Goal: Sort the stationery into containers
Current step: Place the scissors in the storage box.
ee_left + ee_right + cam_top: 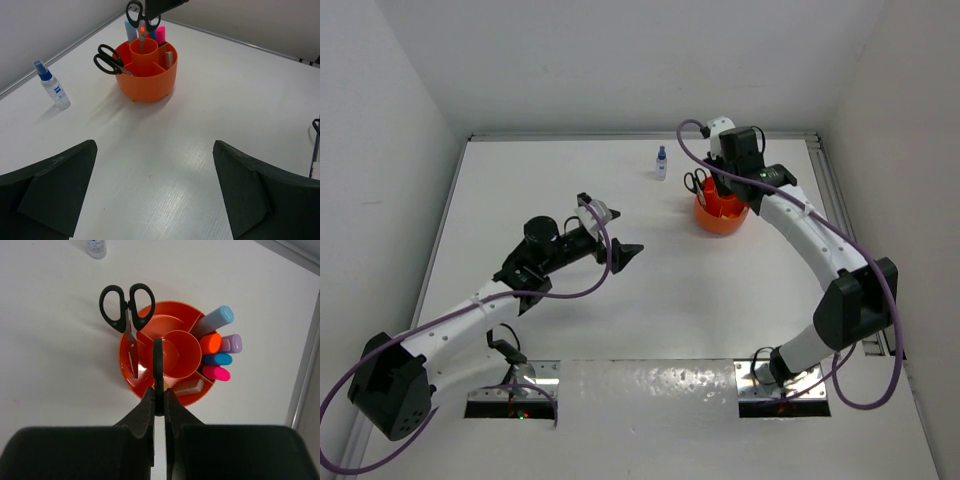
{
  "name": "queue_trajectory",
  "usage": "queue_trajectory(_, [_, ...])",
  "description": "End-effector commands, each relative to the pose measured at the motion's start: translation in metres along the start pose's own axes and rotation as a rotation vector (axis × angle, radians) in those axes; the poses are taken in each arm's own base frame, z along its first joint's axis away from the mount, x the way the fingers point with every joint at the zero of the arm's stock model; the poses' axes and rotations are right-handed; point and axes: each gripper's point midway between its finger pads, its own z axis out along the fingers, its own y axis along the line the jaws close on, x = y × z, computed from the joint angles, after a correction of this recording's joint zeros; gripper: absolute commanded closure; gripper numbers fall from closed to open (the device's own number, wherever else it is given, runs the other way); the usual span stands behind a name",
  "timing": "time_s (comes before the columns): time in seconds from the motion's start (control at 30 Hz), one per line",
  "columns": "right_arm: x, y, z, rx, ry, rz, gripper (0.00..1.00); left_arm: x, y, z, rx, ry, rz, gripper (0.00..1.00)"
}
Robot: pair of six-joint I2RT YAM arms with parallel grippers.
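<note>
The orange tub (723,222) stands at the back right; it also shows in the left wrist view (147,85) and the right wrist view (123,360). One pair of black-handled scissors (125,307) stands in an outer compartment. Markers with orange (210,343), lilac (231,343), blue (218,359) and pink (216,373) caps fill another compartment, and a beige eraser (190,387) lies in a third. My right gripper (158,399) is shut on the second scissors (158,365), held upright over the central cup. My left gripper (155,190) is open and empty above bare table.
A small blue-capped bottle (661,163) stands on the table left of the tub, near the back wall; it also shows in the left wrist view (52,86). White walls close the table at the back and sides. A metal rail (830,180) runs along the right edge.
</note>
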Motion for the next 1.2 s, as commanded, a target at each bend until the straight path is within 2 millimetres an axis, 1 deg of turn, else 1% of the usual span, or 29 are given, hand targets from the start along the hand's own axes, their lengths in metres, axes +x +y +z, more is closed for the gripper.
queue_trajectory(0.0, [-0.021,-0.004,0.008,-0.006,-0.083,0.056,1.0,-0.009,0.008,-0.005,-0.041,-0.037,0.005,0.0])
queue_trajectory(0.13, [-0.012,0.002,0.021,-0.027,-0.057,0.072,1.0,-0.01,0.01,-0.005,-0.049,-0.045,0.01,0.0])
queue_trajectory(0.27, [-0.011,0.006,0.019,-0.043,-0.069,0.12,1.0,-0.011,0.01,-0.005,-0.051,-0.047,0.014,0.0])
queue_trajectory(0.37, [-0.018,0.007,0.011,-0.048,-0.096,0.143,1.0,-0.008,0.01,-0.004,-0.051,-0.038,0.01,0.0])
queue_trajectory(0.4, [-0.024,0.009,0.004,-0.051,-0.121,0.135,1.0,-0.009,0.011,-0.004,-0.051,-0.041,0.011,0.0])
queue_trajectory(0.57, [-0.045,-0.002,-0.014,0.03,-0.178,0.108,1.0,-0.01,0.009,-0.002,-0.039,-0.045,0.013,0.0])
queue_trajectory(0.6, [-0.051,-0.002,-0.02,0.039,-0.195,0.092,1.0,-0.01,0.01,-0.002,-0.04,-0.047,0.012,0.0])
queue_trajectory(0.67, [-0.057,-0.003,-0.028,0.054,-0.214,0.077,1.0,-0.011,0.011,-0.002,-0.044,-0.05,0.015,0.0])
queue_trajectory(0.73, [-0.06,0.001,-0.033,0.056,-0.221,0.065,1.0,-0.012,0.011,-0.002,-0.044,-0.051,0.016,0.0])
queue_trajectory(0.8, [-0.055,0.005,-0.033,0.046,-0.215,0.065,1.0,-0.012,0.012,-0.002,-0.048,-0.051,0.015,0.0])
queue_trajectory(0.87, [-0.043,0.01,-0.027,0.037,-0.199,0.068,1.0,-0.01,0.012,-0.002,-0.048,-0.048,0.016,0.0])
queue_trajectory(0.9, [-0.041,0.011,-0.027,0.037,-0.2,0.073,1.0,-0.011,0.012,-0.002,-0.047,-0.051,0.015,0.0])
queue_trajectory(1.03, [-0.025,0.015,-0.016,0.03,-0.158,0.073,1.0,-0.01,0.013,-0.003,-0.054,-0.046,0.018,0.0])
queue_trajectory(1.17, [-0.004,0.02,0.002,0.02,-0.085,0.068,1.0,-0.009,0.012,-0.003,-0.05,-0.048,0.013,0.0])
